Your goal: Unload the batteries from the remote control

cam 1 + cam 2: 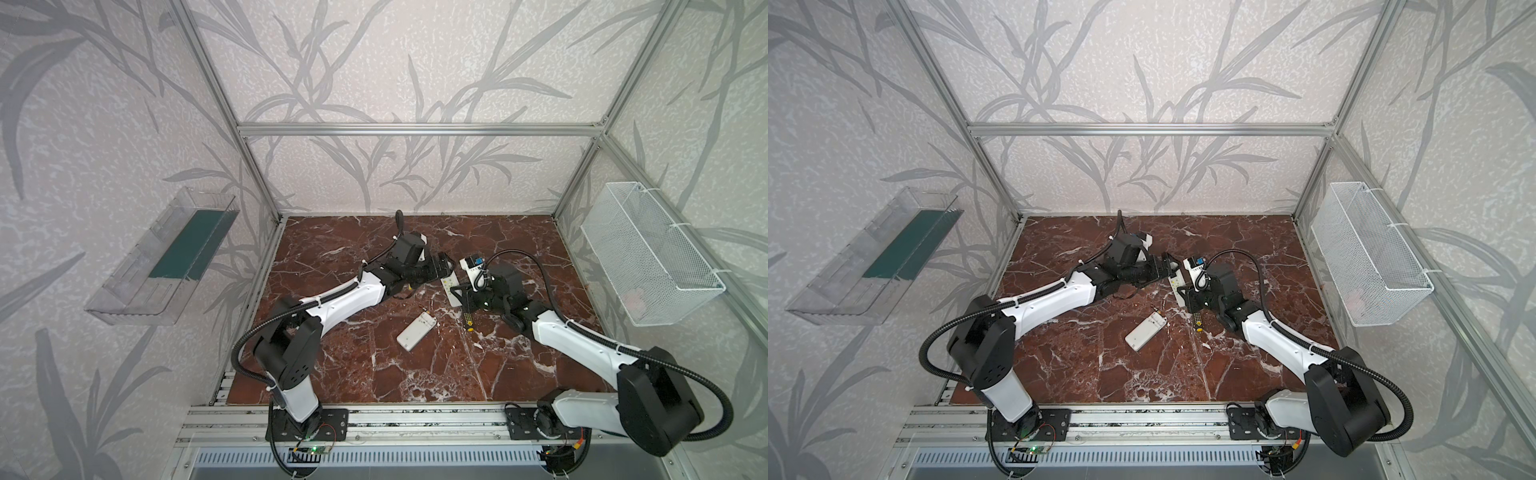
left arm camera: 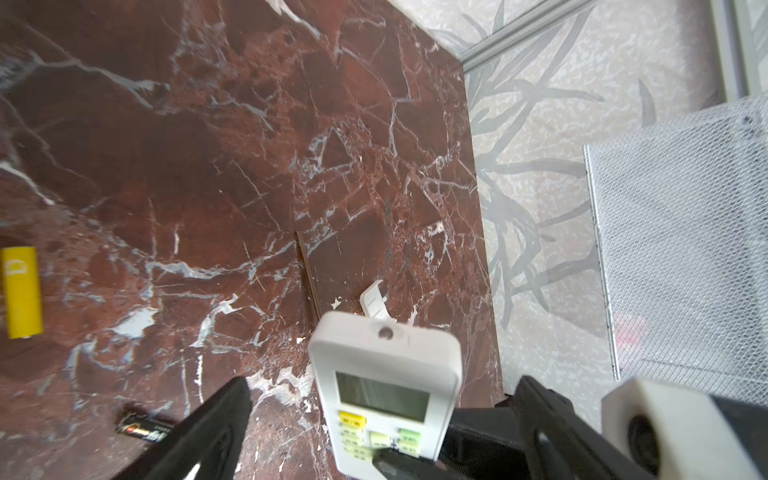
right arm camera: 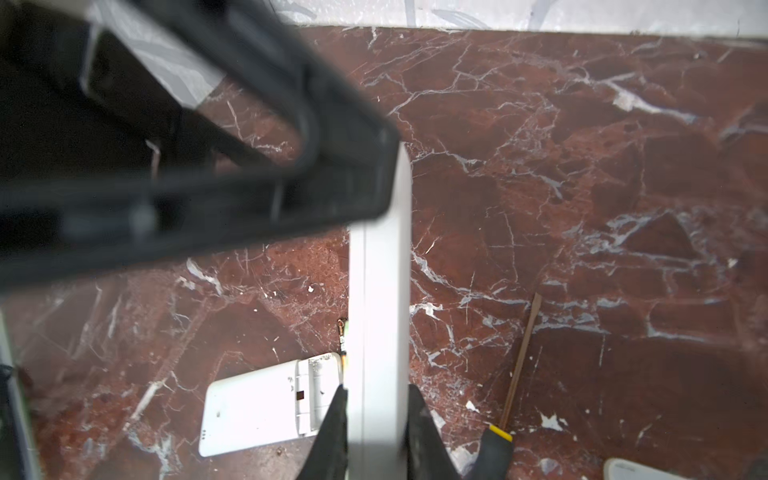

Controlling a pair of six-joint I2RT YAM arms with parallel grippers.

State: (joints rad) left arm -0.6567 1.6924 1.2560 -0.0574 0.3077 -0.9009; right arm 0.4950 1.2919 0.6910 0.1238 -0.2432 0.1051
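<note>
The right gripper (image 3: 377, 392) pinches the slab-shaped white plastic remote control (image 2: 386, 361) by its flat faces. The left gripper (image 2: 384, 397) gapes wide around it without touching. A glossy cylindrical yellow battery (image 2: 20, 291) lies on veined red marble (image 2: 208, 166) apart from the remote, a black battery (image 2: 143, 428) nearer.

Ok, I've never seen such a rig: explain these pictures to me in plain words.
Two robot arms work over a marbled table. Two pictures look down from overhead; the other two come from a camera on each wrist. The right fingers grip a remote; the left fingers stand open on either side of it. On the table lie a second remote, back up with its battery bay uncovered, a screwdriver, a yellow battery, a black battery and a small white cover.
</note>
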